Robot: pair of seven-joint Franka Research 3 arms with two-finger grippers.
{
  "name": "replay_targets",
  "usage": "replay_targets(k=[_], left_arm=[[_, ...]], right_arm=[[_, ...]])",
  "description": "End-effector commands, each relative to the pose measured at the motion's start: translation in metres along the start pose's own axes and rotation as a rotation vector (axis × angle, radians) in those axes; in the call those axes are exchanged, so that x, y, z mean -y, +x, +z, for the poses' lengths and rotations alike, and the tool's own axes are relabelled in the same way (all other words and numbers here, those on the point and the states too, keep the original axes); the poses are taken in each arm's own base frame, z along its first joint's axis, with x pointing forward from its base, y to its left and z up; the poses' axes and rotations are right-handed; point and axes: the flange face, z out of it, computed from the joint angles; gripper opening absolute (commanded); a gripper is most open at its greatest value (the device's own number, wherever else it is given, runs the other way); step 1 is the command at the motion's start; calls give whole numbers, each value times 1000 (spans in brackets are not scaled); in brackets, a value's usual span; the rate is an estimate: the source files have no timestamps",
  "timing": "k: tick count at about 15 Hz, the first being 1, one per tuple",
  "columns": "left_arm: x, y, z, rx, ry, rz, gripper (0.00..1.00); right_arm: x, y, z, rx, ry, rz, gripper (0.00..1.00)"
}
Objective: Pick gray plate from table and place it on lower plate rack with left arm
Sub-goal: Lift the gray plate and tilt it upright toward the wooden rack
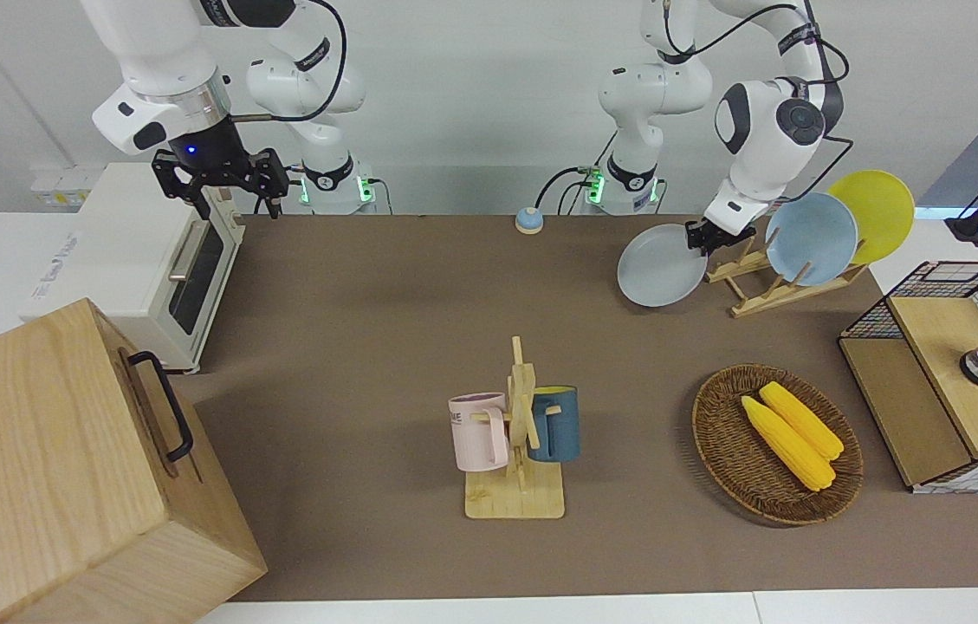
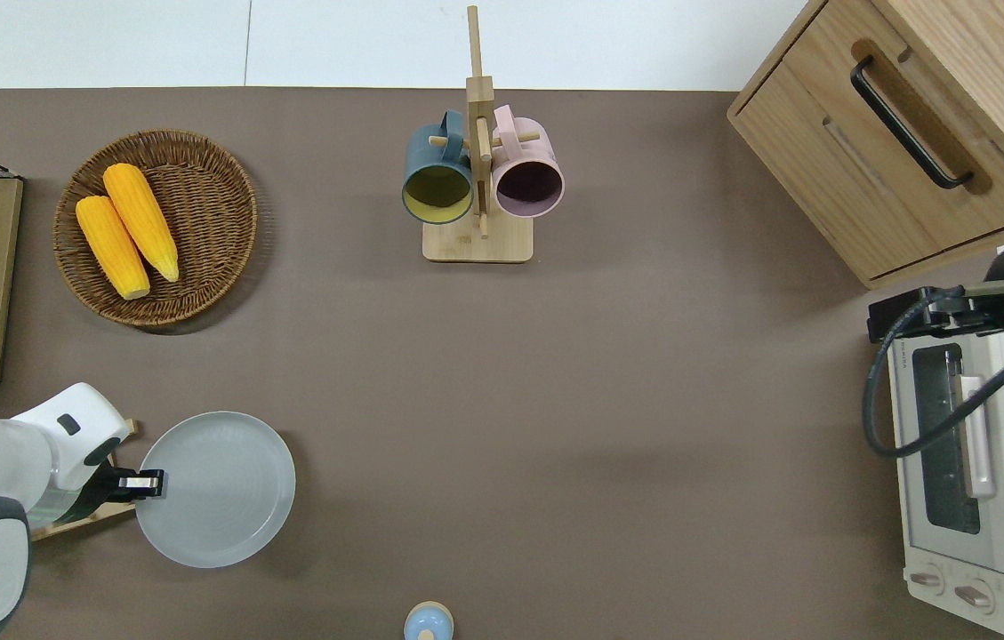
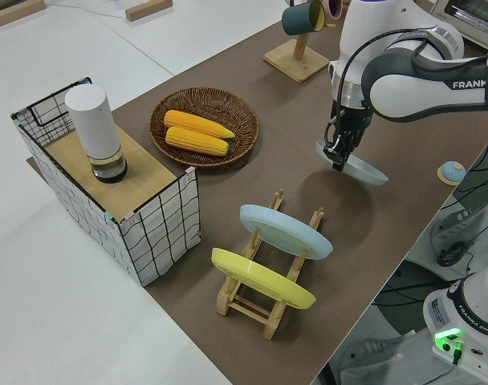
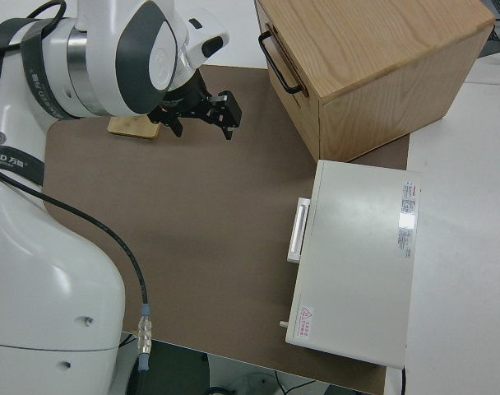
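The gray plate hangs above the table, pinched at its rim by the left gripper, beside the lower plate rack. Thin edge grip: apparently prone to slipping, or striking the light blue plate. Right arm parked.

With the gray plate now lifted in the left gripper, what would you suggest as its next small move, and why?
Probably carry the gray plate sideways toward the left arm's end, over the lower plate rack. The left gripper is shut on the plate's rim and holds it clear of the table, beside the rack's free pegs; the light blue plate and yellow plate fill the slots further along.
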Motion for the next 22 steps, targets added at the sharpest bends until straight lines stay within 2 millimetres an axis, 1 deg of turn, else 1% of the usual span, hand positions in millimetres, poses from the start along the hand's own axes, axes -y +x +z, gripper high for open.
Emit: replay_targets(k=[1, 5, 8, 10, 12, 14, 17, 19, 22], left_arm=[[1, -7, -24, 13, -11, -17, 0], [2, -9, -55, 33, -9, -20, 0], [-2, -15, -82, 20, 13, -51, 0], [-4, -22, -94, 16, 94, -61, 0], [-6, -24, -95, 31, 169, -54, 0], [-11, -28, -100, 20, 247, -82, 0], [-15, -28, -100, 24, 419, -84, 0], [-10, -28, -101, 20, 437, -127, 0], [6, -30, -101, 36, 539, -185, 0]], right_arm=[[1, 0, -3, -5, 3, 3, 983], [1, 0, -3, -3, 3, 3, 983], [1, 0, -3, -5, 3, 3, 983], [1, 0, -3, -5, 3, 3, 983], [1, 0, -3, -5, 3, 3, 983], [1, 0, -3, -5, 3, 3, 983], [1, 0, -3, -5, 3, 3, 983], [1, 0, -3, -5, 3, 3, 983], [1, 0, -3, -5, 3, 3, 983]])
